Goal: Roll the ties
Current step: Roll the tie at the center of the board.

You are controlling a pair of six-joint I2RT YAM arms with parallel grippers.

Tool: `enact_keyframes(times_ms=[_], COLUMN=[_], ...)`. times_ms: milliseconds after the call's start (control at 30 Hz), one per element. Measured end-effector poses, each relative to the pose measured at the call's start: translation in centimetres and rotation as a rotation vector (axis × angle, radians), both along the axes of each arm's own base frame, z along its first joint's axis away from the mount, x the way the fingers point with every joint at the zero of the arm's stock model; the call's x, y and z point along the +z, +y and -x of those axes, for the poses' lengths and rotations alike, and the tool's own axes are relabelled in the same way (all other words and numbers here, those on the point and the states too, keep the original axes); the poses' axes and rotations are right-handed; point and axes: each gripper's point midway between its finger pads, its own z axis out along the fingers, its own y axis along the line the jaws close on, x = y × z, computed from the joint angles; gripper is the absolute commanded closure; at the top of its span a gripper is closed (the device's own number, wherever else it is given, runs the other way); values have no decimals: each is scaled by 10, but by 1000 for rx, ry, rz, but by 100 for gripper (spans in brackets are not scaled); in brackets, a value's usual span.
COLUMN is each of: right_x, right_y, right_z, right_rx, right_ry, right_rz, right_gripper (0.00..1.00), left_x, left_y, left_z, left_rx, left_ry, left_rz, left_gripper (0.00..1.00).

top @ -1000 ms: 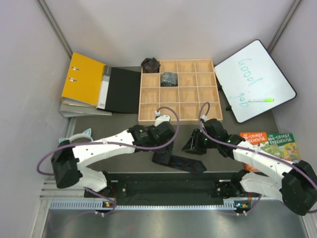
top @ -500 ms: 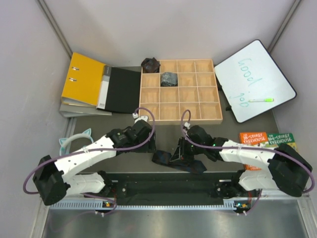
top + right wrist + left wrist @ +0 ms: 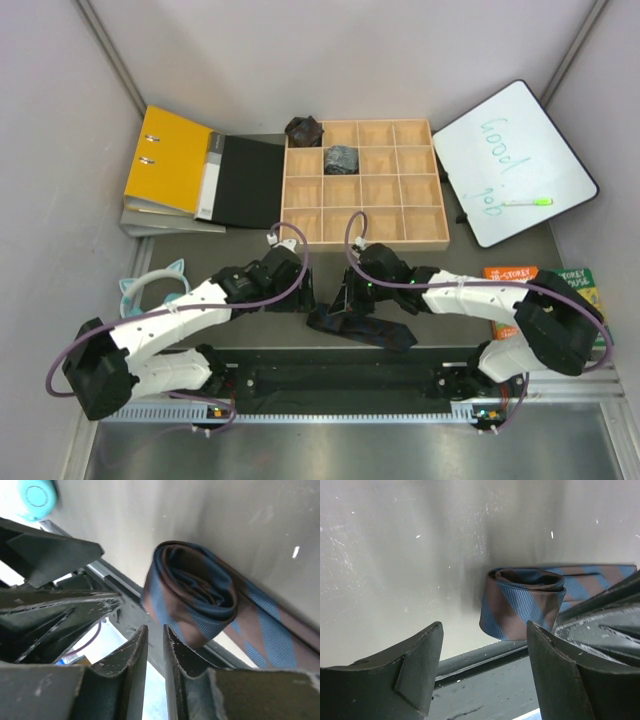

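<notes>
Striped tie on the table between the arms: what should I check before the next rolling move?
1. Striped tie partly coiled, tail lying flat: ok.
2. Left hand open, with the coil in front of it: ok.
3. Right hand ready to grip: not ok, it is nearly shut with nothing between its fingers.
4. Coil tight enough to keep its shape: cannot tell.
5. Wooden tray has free compartments: ok.
</notes>
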Motion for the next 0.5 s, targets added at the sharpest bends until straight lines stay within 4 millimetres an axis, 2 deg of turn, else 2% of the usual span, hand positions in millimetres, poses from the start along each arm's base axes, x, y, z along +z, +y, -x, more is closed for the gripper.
enact_keyframes(times_ms=[233,500], right_x=[-26,-34], right_y=[-4,-6], right_z=[0,-2], right_rx=[1,4], right_ry=[30,26], right_rz=[68,87], right_gripper=[83,84], left_x=[3,-4], left_y=[-4,-10], left_z=[2,8], left_rx=[-10,-39], left_ry=[-19,-12], left_rz=[52,105], left_gripper=[30,30])
